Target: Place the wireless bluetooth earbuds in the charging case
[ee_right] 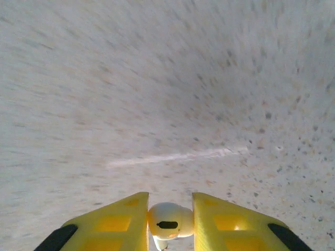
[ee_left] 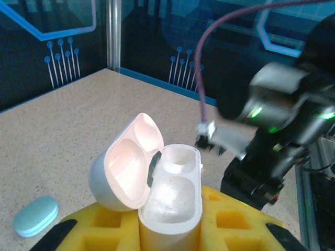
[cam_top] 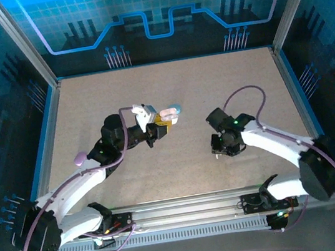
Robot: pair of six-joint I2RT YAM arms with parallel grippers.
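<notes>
While the left gripper [ee_left: 168, 230] clamps one white charging case [ee_left: 170, 193], lid flipped open and both wells empty, the right gripper [ee_right: 169, 206] pinches a single white earbud [ee_right: 167, 222] between its yellow fingers [ee_right: 225, 219] over the speckled table [ee_right: 157, 78]. One pale blue oval case [ee_left: 35, 215] lies shut on the table beside the left gripper, and one small purple piece [cam_top: 81, 157] sits by the left arm [cam_top: 76, 189].

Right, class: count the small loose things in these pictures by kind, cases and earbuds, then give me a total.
Cases: 2, an open white case and a shut pale blue case.
Earbuds: 1, a white earbud.
Purple lump, kind unclear: 1.
Total: 4.
</notes>
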